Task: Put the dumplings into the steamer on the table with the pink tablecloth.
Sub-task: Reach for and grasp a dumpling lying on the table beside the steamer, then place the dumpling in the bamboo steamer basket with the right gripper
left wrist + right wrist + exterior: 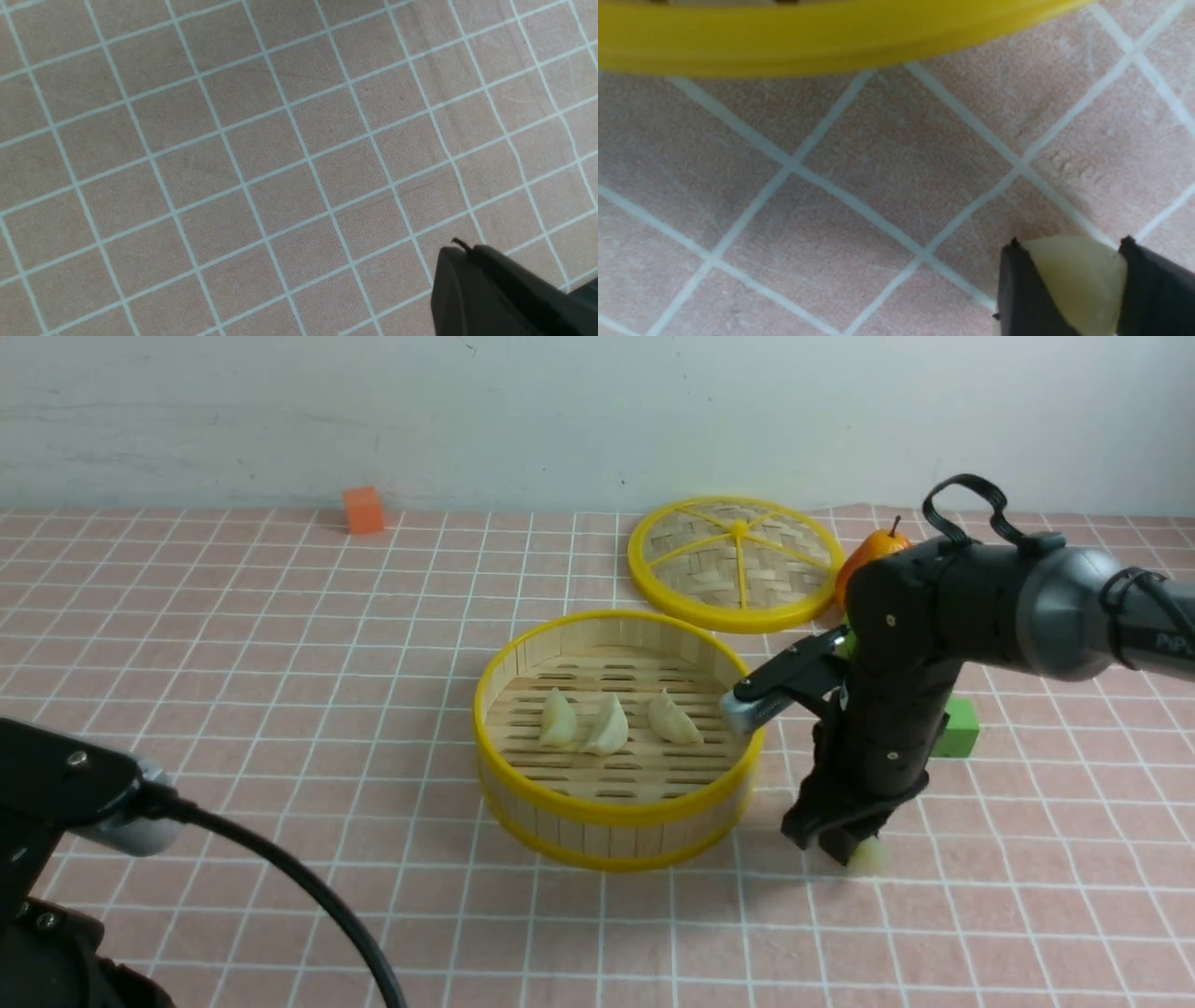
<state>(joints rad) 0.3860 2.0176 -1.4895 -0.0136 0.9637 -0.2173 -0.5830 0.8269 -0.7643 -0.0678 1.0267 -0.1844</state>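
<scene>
Pink tablecloth [280,644] covers the bench; three dumplings [607,726] lie in the mid-bench steamer [611,812], and the right end effector [845,849], low beside it toward the right edge, clamps the fourth dumpling [1073,280], presumably to lift it over the rim; left end effector [486,284] opening: shut.

Right claw [838,847] covers most of the dumpling [868,861] (green cube [962,728] half-hidden).

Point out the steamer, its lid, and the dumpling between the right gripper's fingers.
steamer [607,840], front view, front bamboo wall.
lid [700,574], front view, woven panel.
dumpling [1073,280], right wrist view, its pale middle.
</scene>
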